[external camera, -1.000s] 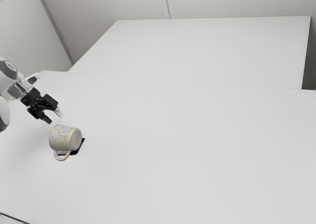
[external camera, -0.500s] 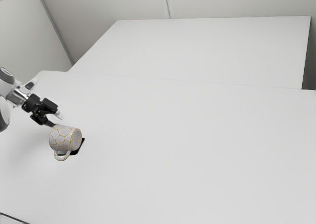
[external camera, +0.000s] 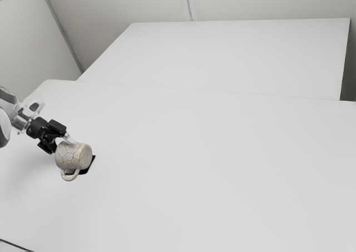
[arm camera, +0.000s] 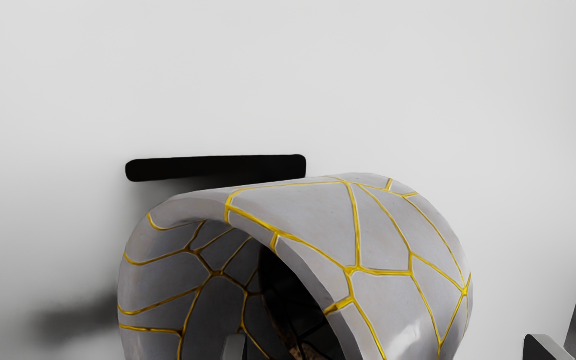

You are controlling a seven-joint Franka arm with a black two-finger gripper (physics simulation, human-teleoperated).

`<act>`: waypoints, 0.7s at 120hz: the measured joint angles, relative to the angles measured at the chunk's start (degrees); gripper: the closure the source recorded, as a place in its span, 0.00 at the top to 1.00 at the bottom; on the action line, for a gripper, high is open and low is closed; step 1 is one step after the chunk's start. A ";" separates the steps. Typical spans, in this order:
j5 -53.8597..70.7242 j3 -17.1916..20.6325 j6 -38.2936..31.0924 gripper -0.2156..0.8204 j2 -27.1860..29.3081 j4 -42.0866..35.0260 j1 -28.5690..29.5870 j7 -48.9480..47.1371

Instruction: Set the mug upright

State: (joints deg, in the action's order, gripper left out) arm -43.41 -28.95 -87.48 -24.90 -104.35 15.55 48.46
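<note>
White table (external camera: 211, 163) | pale walls (external camera: 122, 7) | gold-veined mug (external camera: 69, 154) on its side | flat black piece (arm camera: 213, 168) near it | pincer (external camera: 62, 144) open at the mug

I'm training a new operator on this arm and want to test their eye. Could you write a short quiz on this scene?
1. Which colour are the lines on the mug?
a) blue b) yellow c) red

2. True or false: the mug already stands upright.

3. Fill in: the fingers of the gripper stand ____ (apart or together).

Key: 1 b; 2 false; 3 apart
</note>
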 joint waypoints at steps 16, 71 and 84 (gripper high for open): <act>-1.33 -0.23 0.58 0.72 0.12 -0.85 0.00 -0.42; -3.84 -3.05 4.46 0.33 1.07 -0.97 0.09 -1.22; -3.94 -3.05 5.05 0.19 1.12 -0.98 0.09 -1.30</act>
State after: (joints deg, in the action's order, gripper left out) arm -47.35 -32.00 -82.44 -23.78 -105.32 15.64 47.16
